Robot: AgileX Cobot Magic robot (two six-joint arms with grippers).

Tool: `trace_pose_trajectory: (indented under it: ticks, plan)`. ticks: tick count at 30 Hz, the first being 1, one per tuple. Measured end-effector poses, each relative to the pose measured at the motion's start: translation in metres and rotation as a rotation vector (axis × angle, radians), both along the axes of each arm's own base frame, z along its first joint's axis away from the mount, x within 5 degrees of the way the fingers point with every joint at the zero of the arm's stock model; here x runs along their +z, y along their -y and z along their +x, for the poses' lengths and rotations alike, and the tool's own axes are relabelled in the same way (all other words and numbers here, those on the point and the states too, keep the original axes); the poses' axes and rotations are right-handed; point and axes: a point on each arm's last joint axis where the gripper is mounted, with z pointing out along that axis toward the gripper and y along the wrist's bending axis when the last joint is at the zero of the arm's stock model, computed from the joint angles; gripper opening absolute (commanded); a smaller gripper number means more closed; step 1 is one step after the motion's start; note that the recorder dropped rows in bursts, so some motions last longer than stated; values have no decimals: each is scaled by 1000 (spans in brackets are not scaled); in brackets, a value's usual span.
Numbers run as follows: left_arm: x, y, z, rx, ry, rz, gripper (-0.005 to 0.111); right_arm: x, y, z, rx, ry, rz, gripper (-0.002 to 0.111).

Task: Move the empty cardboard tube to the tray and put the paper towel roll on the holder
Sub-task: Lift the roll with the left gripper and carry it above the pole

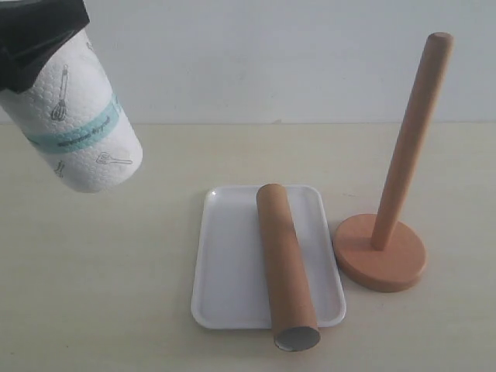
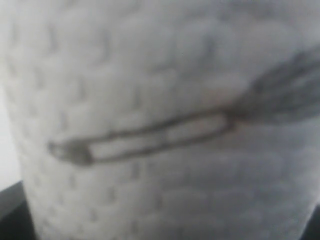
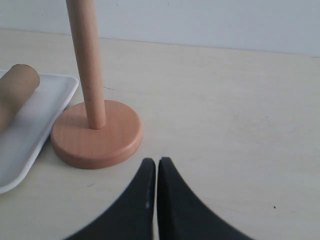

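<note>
The paper towel roll (image 1: 81, 128), white with utensil drawings and a teal band, hangs tilted in the air at the upper left. My left gripper (image 1: 31, 46) is shut on its upper end. Up close, the roll (image 2: 160, 120) fills the left wrist view and hides all but bits of the fingers at the lower corners. The empty cardboard tube (image 1: 285, 263) lies lengthwise on the tray (image 1: 229, 263), its near end just over the front rim. The holder (image 1: 380, 252) stands upright right of the tray, its pole bare. My right gripper (image 3: 157, 162) is shut and empty, well above the table, away from the holder (image 3: 97, 132) base.
In the right wrist view the tray (image 3: 35, 120) and one end of the tube (image 3: 15, 92) sit beside the holder base. A pale wall (image 1: 256, 54) rises behind the beige table (image 1: 101, 279).
</note>
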Motion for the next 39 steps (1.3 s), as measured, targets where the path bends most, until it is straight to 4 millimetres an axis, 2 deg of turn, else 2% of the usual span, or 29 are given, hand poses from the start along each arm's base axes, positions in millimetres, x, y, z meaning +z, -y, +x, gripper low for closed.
trace_pose_trajectory:
  ticks: [5,11,15,21,25,31,34,35,36,39]
  plan:
    - [14,10,-3,-93,-47,11,4,0,0,0,0,0,0,1]
    - [55,40,-1,-220,-2,9,4,0,0,0,0,0,0,1]
    - [65,73,6,-291,-16,24,4,0,0,0,0,0,0,1]
    - [59,131,19,-367,-76,83,4,0,0,0,0,0,0,1]
    - [64,166,28,-402,-79,96,4,0,0,0,0,0,0,1]
    - [80,209,42,-420,-44,85,4,0,0,0,0,0,0,1]
    - [94,225,52,-403,-9,65,4,0,0,0,0,0,0,1]
    - [105,229,56,-389,12,44,4,0,0,0,0,0,0,1]
    - [108,230,59,-379,16,37,4,0,0,0,0,0,0,1]
    - [136,231,64,-345,69,-17,4,0,0,0,0,0,2,1]
